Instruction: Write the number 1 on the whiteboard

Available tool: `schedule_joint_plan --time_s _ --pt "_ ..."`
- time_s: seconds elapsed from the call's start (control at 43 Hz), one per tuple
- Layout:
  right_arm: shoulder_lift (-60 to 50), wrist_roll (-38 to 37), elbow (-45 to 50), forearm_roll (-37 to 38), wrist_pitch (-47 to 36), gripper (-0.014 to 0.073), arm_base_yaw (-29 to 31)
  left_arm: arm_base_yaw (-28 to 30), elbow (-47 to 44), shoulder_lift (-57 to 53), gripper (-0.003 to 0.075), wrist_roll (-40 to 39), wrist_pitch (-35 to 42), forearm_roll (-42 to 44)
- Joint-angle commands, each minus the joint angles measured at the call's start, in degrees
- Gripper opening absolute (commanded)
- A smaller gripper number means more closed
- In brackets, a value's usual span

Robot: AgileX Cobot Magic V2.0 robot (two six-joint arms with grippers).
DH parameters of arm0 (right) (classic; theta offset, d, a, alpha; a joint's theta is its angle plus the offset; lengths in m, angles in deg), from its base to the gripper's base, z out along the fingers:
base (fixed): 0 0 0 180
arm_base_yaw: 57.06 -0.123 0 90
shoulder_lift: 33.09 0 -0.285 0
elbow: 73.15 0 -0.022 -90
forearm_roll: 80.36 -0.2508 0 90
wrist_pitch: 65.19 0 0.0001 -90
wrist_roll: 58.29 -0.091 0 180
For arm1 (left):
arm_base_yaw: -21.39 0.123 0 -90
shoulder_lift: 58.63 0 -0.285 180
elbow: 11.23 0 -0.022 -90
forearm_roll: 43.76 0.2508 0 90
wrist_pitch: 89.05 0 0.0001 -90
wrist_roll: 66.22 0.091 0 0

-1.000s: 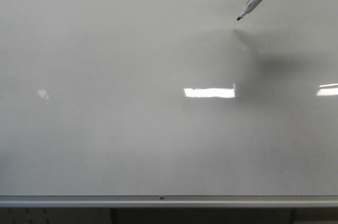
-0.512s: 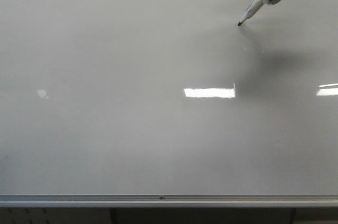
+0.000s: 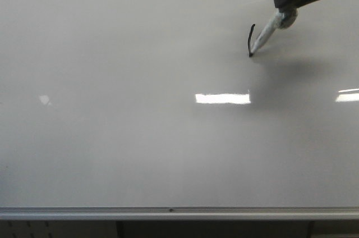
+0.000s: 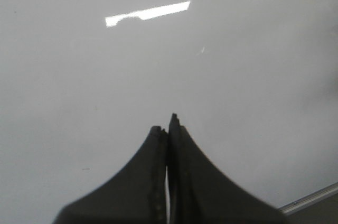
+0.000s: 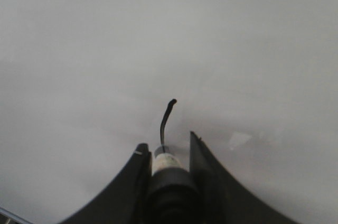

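Across the whole front view: whiteboard (image 3: 140,154), glossy pale grey, silver rail (image 3: 168,213) along its bottom edge. No containers in view. Bright rectangular light reflections (image 3: 222,98) on the board, below and left of the right hand.

Left hand (image 4: 168,129): seen only in the left wrist view, fingers pressed together with nothing between them, hanging in front of bare board. Contact with the board cannot be told.

Right hand (image 3: 289,5): upper right in the front view, closed on a marker (image 3: 266,35) that slants down-left from it. Marker tip is on the board.

Number 1 (image 3: 251,39): short black, slightly curved stroke running upward from the marker tip, just left of the marker barrel. In the right wrist view the stroke (image 5: 166,121) extends away from the marker (image 5: 163,161) held between the fingers (image 5: 203,166).
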State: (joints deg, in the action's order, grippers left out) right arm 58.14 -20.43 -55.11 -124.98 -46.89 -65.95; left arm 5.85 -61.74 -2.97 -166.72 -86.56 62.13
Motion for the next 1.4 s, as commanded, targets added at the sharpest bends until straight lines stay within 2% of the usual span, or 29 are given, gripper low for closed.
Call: schedule_joint_plan --time_s 0.0,0.209,0.372,0.535,0.698,0.791,0.86,1.07,1.14,1.256,1.372 --pt "-0.38 0.80 -0.57 0.11 -3.72 -0.0109 -0.78 0.04 1.61 -0.29 -0.0020 -0.56 -1.59 -0.15" --pt "0.98 0.80 4.30 0.11 -7.07 -0.0109 -3.33 0.04 1.61 -0.29 -0.0020 -0.56 -1.59 -0.15" --pt "-2.23 0.80 4.88 0.11 -4.20 -0.0109 -3.33 0.04 1.61 -0.29 -0.0020 -0.56 -1.59 -0.15" --pt "-9.32 0.75 2.17 0.11 5.08 -0.0109 -3.33 0.04 1.61 -0.29 -0.0020 -0.56 -1.59 -0.15" --pt "-12.05 0.15 -3.83 0.11 21.15 -0.0109 -3.33 -0.08 1.61 -0.29 -0.0020 -0.56 -0.57 -0.15" --pt "-11.99 0.15 -6.42 0.06 28.70 -0.0109 -3.33 -0.08 2.29 -0.18 -0.0008 0.27 6.96 -0.15" --pt "-11.99 0.15 -7.11 -0.12 32.25 -0.0109 -3.33 -0.08 3.34 0.67 0.0052 1.10 13.79 -0.15" --pt "-11.99 0.91 -7.42 -1.85 37.95 -0.0109 -3.33 -0.08 9.16 7.50 0.0386 1.58 35.33 -0.15" --pt "-11.99 2.87 -7.42 -4.72 39.62 -0.0109 -3.33 -0.08 11.89 10.40 0.0458 1.58 43.72 -0.15" --pt "-11.99 6.30 -7.42 -10.23 41.37 -0.0109 -3.33 -0.08 16.58 15.54 0.0475 1.58 56.38 -0.15" --pt "-11.99 8.14 -7.42 -13.90 43.34 -0.0109 -3.33 -0.57 20.65 19.66 0.0475 1.58 65.07 -0.15"
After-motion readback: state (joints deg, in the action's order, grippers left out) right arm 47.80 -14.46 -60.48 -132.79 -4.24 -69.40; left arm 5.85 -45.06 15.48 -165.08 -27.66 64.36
